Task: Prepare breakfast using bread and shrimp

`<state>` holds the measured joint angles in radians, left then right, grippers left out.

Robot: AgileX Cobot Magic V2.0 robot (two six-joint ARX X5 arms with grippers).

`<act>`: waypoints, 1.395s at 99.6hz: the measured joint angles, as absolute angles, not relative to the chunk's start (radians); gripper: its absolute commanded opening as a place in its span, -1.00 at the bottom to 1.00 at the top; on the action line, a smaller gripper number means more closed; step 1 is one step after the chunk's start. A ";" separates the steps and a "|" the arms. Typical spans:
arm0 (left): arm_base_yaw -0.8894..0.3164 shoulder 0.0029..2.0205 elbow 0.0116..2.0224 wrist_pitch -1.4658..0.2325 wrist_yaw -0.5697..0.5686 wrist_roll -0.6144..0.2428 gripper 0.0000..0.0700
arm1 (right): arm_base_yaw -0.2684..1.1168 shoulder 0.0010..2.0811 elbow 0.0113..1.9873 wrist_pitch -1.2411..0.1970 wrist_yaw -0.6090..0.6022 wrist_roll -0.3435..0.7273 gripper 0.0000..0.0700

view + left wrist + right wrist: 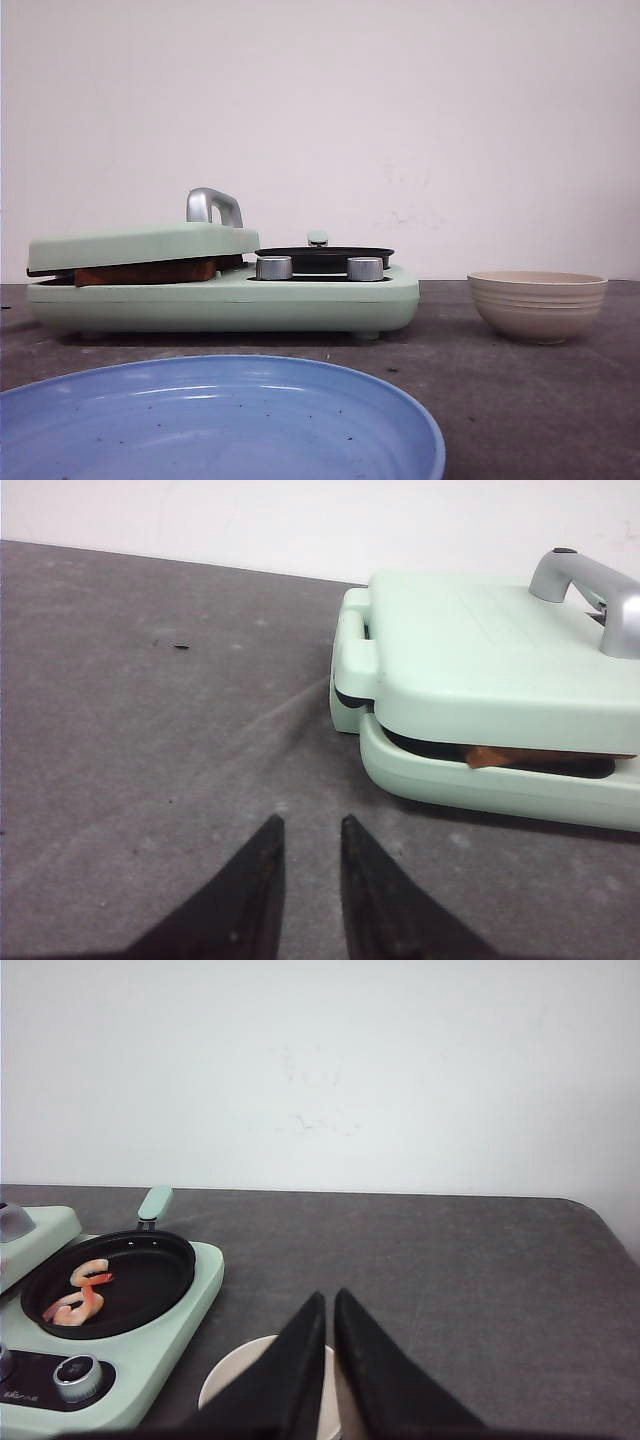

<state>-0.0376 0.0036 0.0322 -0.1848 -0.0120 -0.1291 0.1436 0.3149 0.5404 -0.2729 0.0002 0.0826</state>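
The left gripper [306,865], its black fingers nearly together with only a narrow gap and nothing between them, hung over bare grey tabletop [150,740] just short of the mint-green breakfast maker [480,680]. The right gripper [330,1345], likewise almost closed and empty, hovered above the beige ribbed bowl [235,1395], whose contents could not be made out. Beyond the left gripper, the press lid [140,243] with its silver handle [212,205] lay lowered onto the bread [145,271], a browned edge showing in the slot between lid and base. Beside the press, the shrimp [78,1293], curled orange-pink pieces, sat in the small black pan [140,1280] on the same appliance, behind two silver knobs [273,267]. A blue plate [220,420] waited bare at the front of the tabletop, near the camera. Judged from this layout, loading appeared done, with bread in the press and shrimp in the pan; what likely remained was lifting the lid and moving both foods onto the plate.
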 measured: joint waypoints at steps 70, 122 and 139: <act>-0.038 0.004 0.032 -0.185 -0.011 -0.152 -0.95 | 0.144 0.315 0.540 -0.273 0.000 0.083 -0.98; -0.038 0.004 0.032 -0.185 -0.011 -0.152 -0.95 | 0.144 0.315 0.540 -0.273 0.001 0.083 -0.98; -0.038 0.004 0.032 -0.185 -0.011 -0.152 -0.95 | 0.122 0.280 0.476 -0.286 0.093 0.082 -0.98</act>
